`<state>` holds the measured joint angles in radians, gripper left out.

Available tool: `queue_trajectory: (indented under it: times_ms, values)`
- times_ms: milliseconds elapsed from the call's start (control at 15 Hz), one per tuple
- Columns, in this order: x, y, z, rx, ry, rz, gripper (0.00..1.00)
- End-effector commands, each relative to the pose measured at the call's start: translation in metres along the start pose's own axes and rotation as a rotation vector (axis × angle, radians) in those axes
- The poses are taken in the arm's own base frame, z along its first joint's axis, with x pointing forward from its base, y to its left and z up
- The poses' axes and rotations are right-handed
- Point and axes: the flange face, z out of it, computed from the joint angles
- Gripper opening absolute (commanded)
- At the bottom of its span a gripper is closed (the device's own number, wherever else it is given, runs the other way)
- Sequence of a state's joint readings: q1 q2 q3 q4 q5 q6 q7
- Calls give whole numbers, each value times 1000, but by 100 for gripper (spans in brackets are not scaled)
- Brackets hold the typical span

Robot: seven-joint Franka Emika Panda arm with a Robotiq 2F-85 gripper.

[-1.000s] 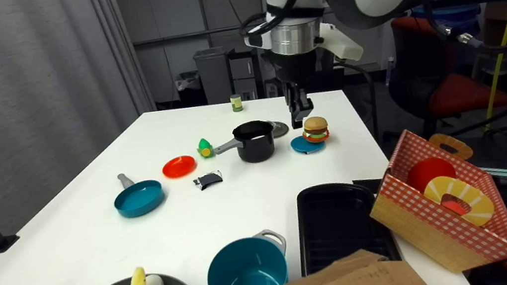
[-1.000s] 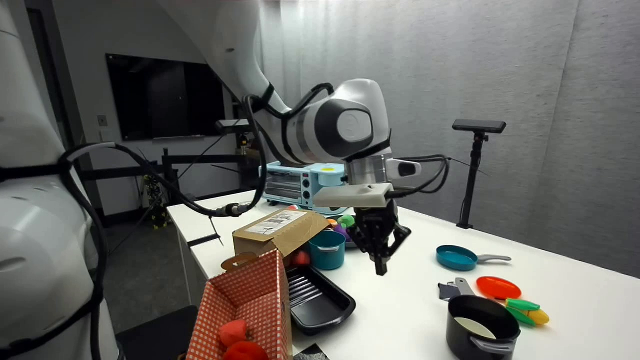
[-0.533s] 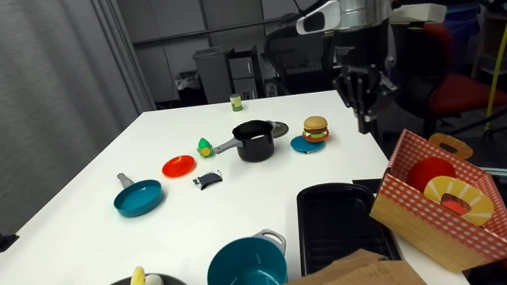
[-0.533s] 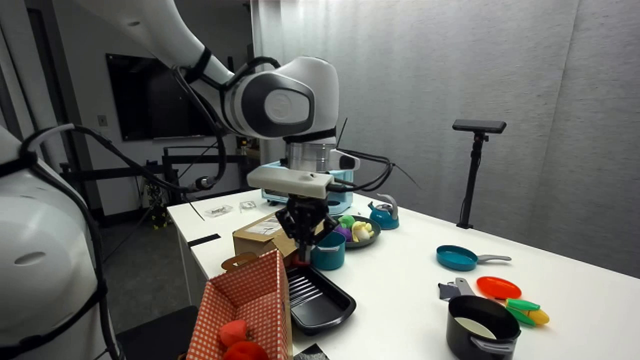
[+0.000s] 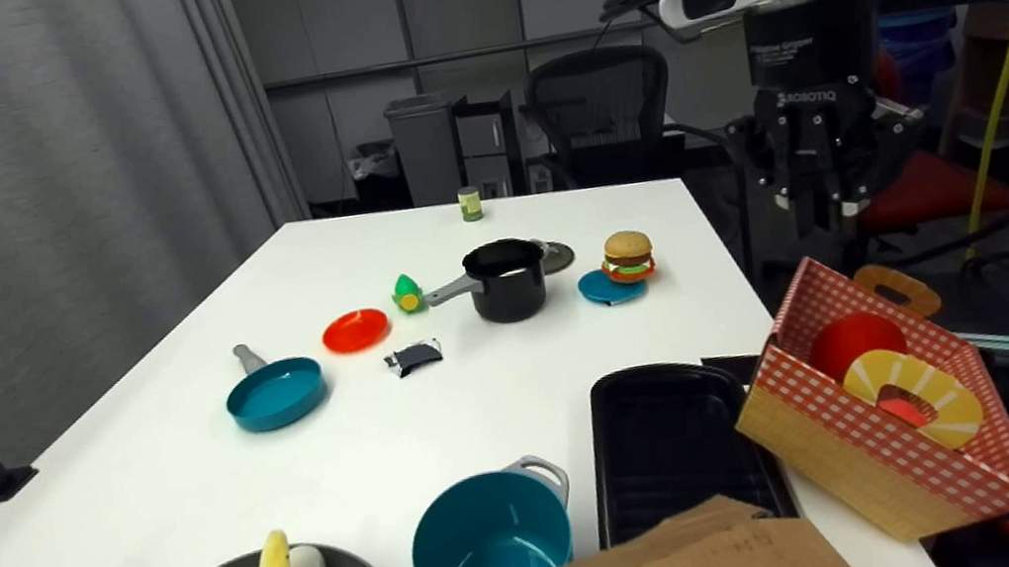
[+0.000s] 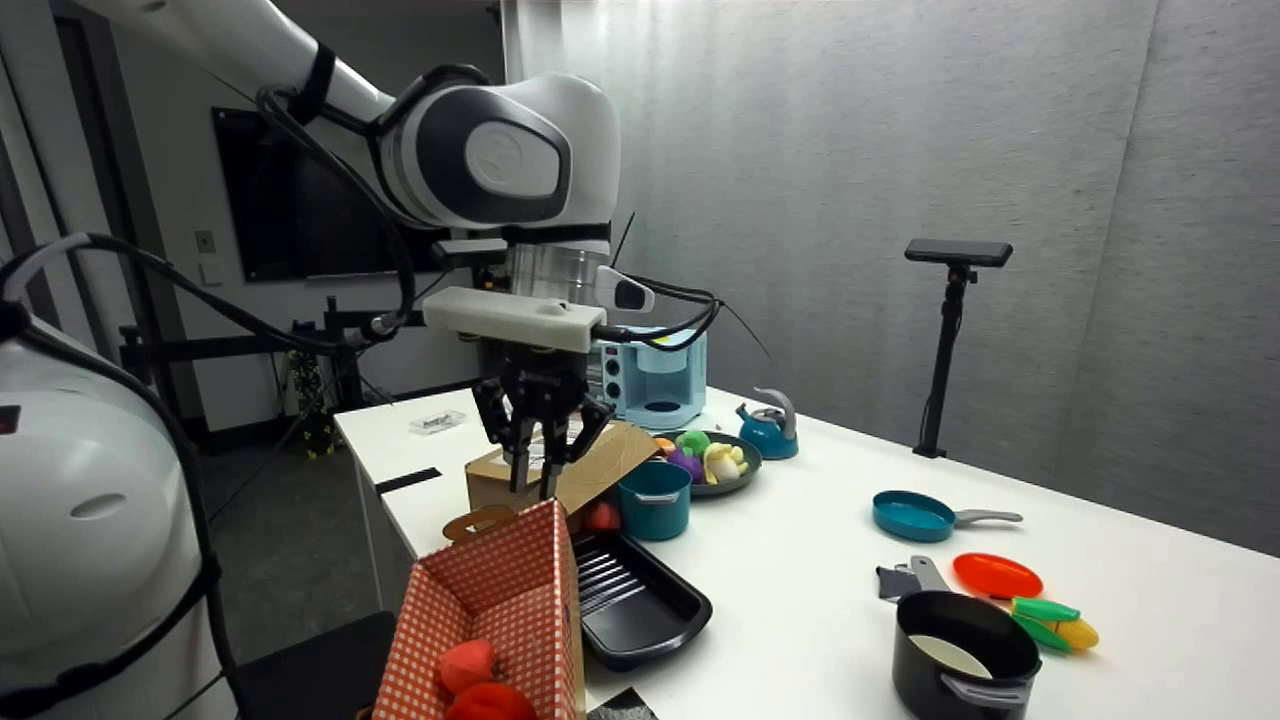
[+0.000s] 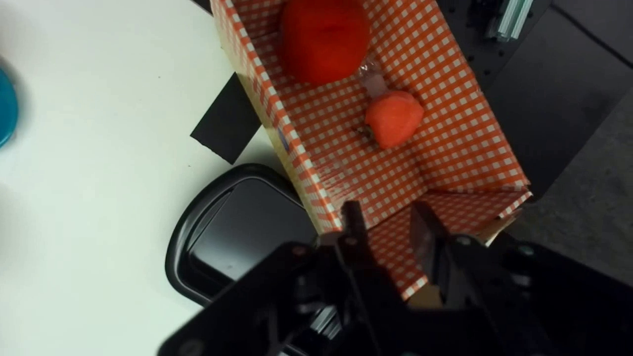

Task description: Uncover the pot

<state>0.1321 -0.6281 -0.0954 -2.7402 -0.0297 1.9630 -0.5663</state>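
Note:
The black pot [image 5: 511, 294] stands upright on the white table, with its grey side handle. It also shows in an exterior view [image 6: 915, 672]; its top is open and a pale inside shows. A round dark grey lid [image 5: 559, 257] lies on the table right behind the pot; it does not show in the opposite exterior view. My gripper [image 5: 818, 205] is far from both, raised above the checked box. It also shows in an exterior view [image 6: 533, 482]. In the wrist view my gripper [image 7: 385, 210] has a gap between its fingers and nothing in it.
A red checked box [image 7: 336, 148] with red toys and a black tray [image 6: 640, 600] stand below the gripper. A toy burger [image 5: 629, 257] on a blue plate, a teal pan [image 5: 276, 396], a red plate [image 5: 357, 332], a teal bowl [image 5: 492, 535] and a cardboard box [image 6: 560, 455] stand around.
My arm has moved back from beside the burger toward the robot's base, over the checked box. A gap now shows between the fingers. The pot and lid have not moved.

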Motion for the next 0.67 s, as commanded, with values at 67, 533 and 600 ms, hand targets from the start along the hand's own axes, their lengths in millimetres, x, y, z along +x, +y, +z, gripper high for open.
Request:
queue_trajectory:
  times_ms: [67, 533, 600]
  values:
    - [-10, -30, -25, 7, 17, -149, 70]
    - [-12, -67, -48, -35, 60, -307, 100]
    - [-12, -70, -53, -47, 88, -298, 100]
